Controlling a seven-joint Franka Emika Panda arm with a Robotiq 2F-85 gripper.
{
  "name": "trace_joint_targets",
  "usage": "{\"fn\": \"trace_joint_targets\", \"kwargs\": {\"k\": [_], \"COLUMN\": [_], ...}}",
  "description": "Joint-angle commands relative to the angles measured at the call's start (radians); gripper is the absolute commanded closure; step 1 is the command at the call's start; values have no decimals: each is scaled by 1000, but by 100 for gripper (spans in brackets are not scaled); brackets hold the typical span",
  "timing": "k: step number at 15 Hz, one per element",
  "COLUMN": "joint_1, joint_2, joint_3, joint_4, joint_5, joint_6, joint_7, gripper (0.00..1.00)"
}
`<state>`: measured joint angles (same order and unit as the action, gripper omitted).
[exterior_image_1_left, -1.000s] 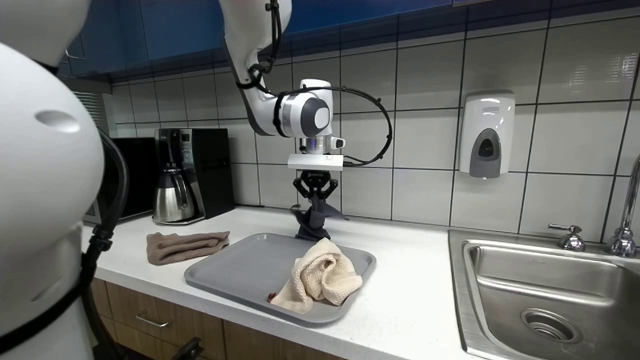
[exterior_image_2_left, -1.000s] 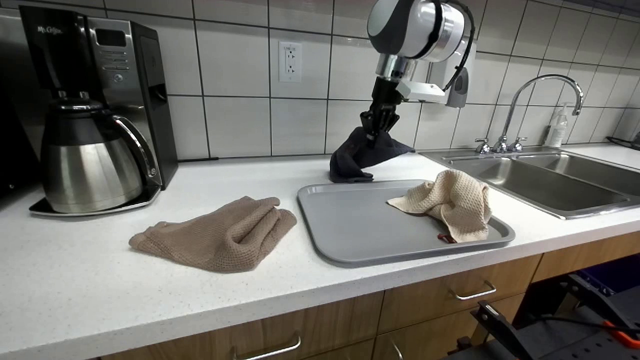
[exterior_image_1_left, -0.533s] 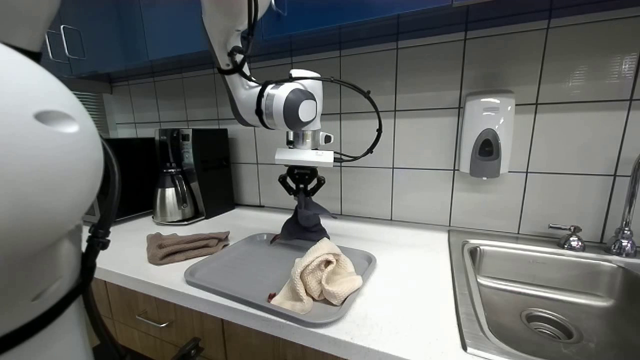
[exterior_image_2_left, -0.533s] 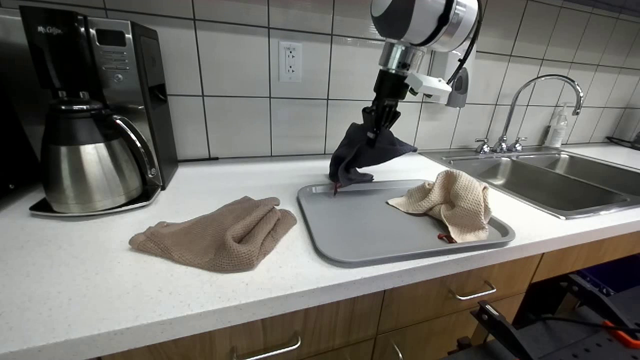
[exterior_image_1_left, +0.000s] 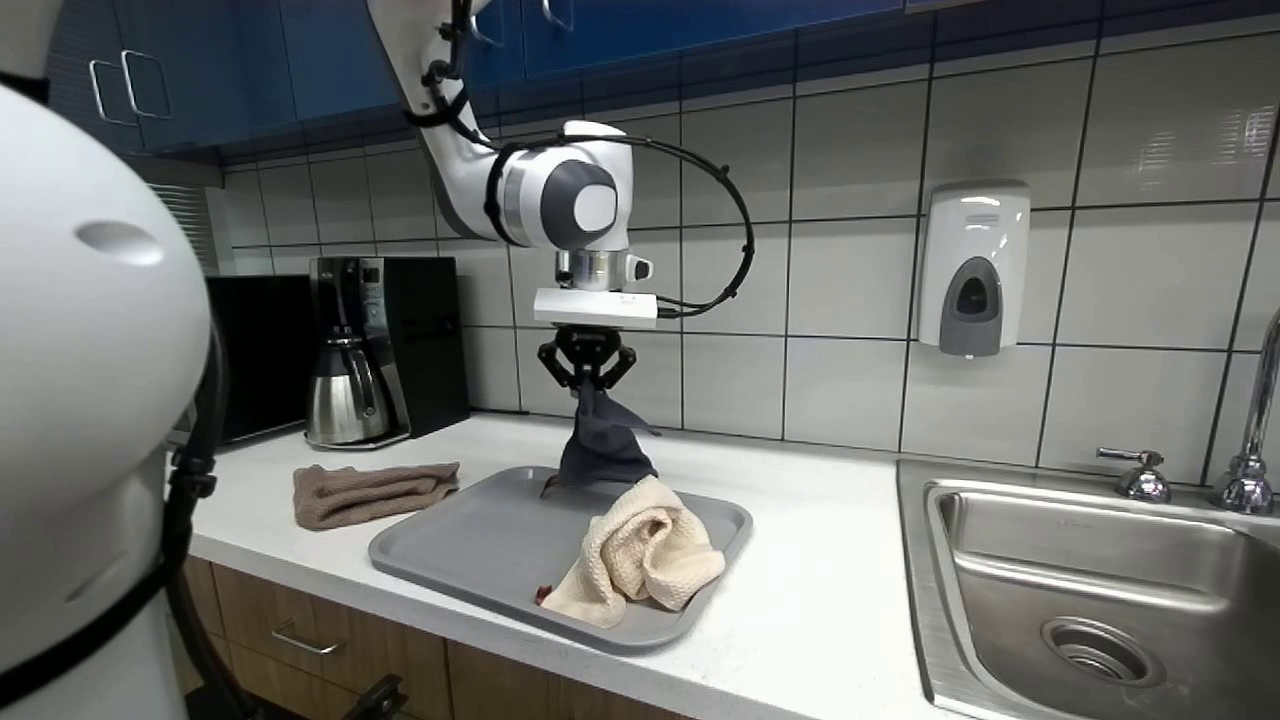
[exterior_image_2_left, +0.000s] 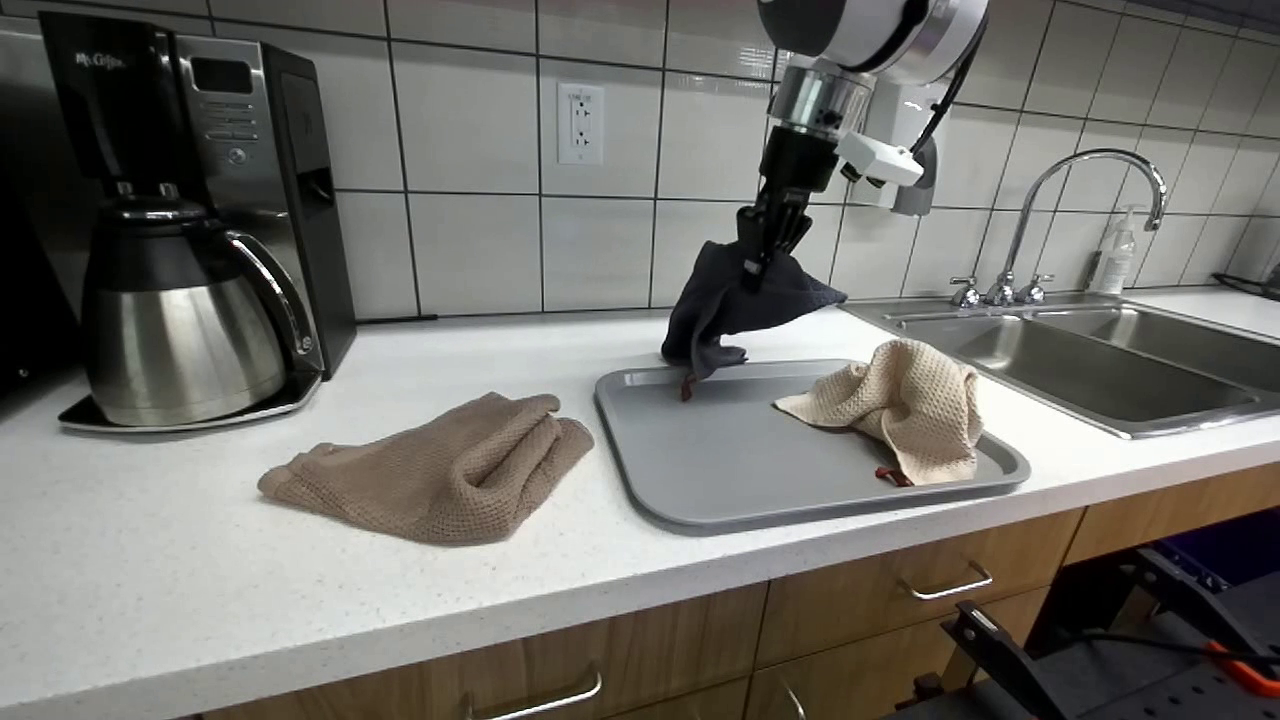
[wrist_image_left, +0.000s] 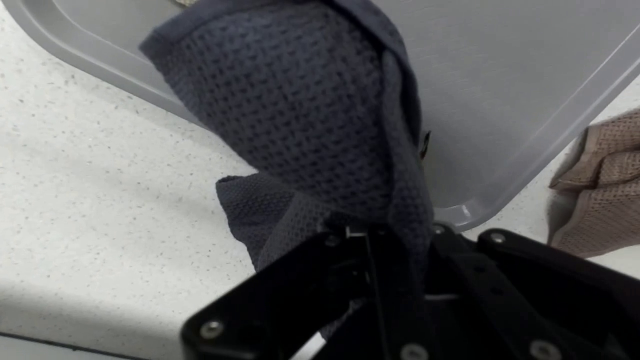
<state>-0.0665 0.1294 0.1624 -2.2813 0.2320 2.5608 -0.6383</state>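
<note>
Above the edge of the gray tray (exterior_image_1_left: 490, 540) | hand (exterior_image_1_left: 590, 385): pressed together, pinching dark cloth (exterior_image_1_left: 604, 450)

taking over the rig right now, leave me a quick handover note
Pincer: shut on the dark cloth.
Things: the dark cloth hangs by the back edge of the gray tray; whether they touch is unclear.
Done: dark cloth gripped; cream cloth lying on the tray.
Left: dark cloth not yet released; brown cloth on the counter beside the tray.
</note>
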Motion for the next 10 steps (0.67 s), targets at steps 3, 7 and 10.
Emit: {"fn": "trace_joint_targets", "kwargs": {"k": [3, 7, 10], "joint_1": [32, 65, 91], "joint_2": [-127, -183, -215], "joint_3": [-16, -34, -50], "joint_4": [-86, -127, -158], "joint_5": [74, 93, 85], "joint_6": [-26, -23, -17], "joint_7": [-81, -89, -73], "gripper": [98, 98, 98]}}
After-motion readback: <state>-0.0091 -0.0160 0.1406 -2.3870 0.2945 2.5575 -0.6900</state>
